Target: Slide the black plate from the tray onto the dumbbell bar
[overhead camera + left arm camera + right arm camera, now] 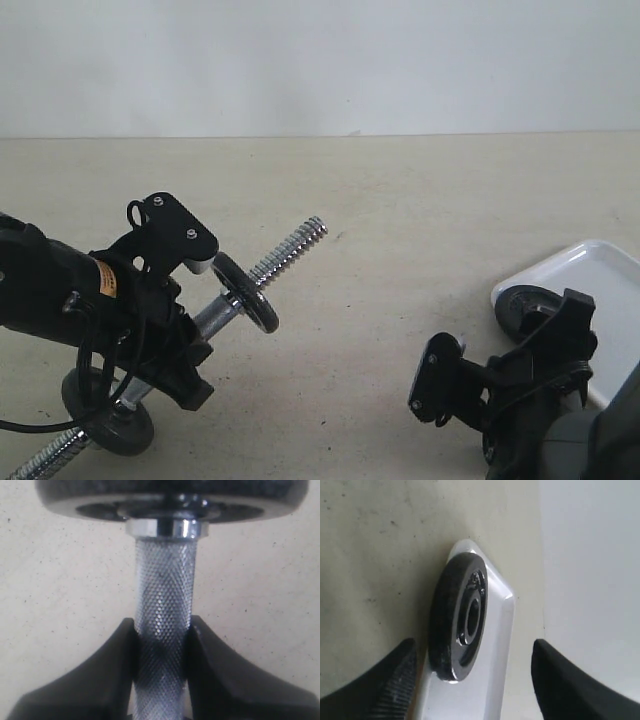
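Exterior view. The beige desk (400, 200) carries little besides the task items. At the left, the left end effector (203, 335) grips the dumbbell bar (290, 250) at mid-shaft. The bar slants, its bare threaded end pointing up and to the far right. One small black disc (247, 293) sits on the bar just beyond the grip, and a second disc (110, 412) sits low at the near end. Nothing lies between the bar's free end and the tray (605, 265), which sits well apart at the right edge. The black plate (522, 308) lies in the tray's left corner, partly hidden behind the right end effector (560, 325), whose opening cannot be judged here.

Left wrist view. The left end effector (162, 625) is pinching the cross-hatched shaft (165, 580), with both black fingers (100, 680) pressed against it. Beyond them a chrome nut (167, 528) butts against a black disc (170, 495). This contact is hidden in the exterior view.

Right wrist view. The right end effector (473, 647) is spread wide, and its ribbed fingers (390, 680) stand clear of the plate (457, 617). The plate is round, rough and black, with a raised rim, a raised hub and an open centre hole. It rests in a rounded corner of the white tray (495, 645), close to the rim.
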{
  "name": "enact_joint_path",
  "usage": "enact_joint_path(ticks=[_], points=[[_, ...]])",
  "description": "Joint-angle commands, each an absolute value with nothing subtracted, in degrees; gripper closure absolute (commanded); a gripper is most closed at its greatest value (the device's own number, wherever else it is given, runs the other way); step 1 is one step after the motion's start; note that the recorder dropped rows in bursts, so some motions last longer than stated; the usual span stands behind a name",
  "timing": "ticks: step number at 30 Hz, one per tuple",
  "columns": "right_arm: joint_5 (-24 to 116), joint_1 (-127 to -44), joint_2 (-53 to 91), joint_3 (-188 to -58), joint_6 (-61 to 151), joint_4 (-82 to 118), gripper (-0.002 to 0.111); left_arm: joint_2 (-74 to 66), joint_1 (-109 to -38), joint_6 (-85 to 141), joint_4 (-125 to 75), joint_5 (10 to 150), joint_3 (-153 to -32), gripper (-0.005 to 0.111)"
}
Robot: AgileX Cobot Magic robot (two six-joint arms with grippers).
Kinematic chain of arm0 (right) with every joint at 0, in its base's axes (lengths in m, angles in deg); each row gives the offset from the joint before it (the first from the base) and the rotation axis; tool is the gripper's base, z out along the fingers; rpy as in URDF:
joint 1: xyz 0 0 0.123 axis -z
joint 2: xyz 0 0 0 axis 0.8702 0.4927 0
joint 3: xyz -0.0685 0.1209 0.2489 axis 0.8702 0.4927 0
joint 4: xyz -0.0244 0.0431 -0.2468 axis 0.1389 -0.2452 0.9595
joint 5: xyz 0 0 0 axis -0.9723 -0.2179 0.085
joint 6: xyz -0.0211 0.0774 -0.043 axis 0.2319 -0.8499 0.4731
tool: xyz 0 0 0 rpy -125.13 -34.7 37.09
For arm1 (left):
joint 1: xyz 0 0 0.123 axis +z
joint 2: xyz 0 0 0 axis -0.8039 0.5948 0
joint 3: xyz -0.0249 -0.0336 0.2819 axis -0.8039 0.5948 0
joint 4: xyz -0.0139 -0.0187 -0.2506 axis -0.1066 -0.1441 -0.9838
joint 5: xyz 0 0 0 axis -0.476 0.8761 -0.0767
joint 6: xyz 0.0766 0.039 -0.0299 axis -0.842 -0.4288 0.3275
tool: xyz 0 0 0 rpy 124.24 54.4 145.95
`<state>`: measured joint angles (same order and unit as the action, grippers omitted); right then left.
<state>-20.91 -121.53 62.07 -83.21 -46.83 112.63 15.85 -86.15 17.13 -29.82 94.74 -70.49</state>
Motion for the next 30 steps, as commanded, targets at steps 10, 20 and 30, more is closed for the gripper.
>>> enact_joint_path(ticks=[10,20,30], points=[[-17.15,-121.65,62.06,-83.1,-48.77,110.0,0.049,13.89,-86.1,16.75,-30.25,66.06,-72.59,0.102],[-22.31,-121.65,62.06,-83.1,-50.53,110.8,0.049,13.89,-86.1,16.75,-30.25,66.06,-72.59,0.102],[-18.28,-121.65,62.06,-83.1,-52.24,110.8,0.019,13.89,-86.1,15.5,-30.25,66.06,-72.59,0.102]])
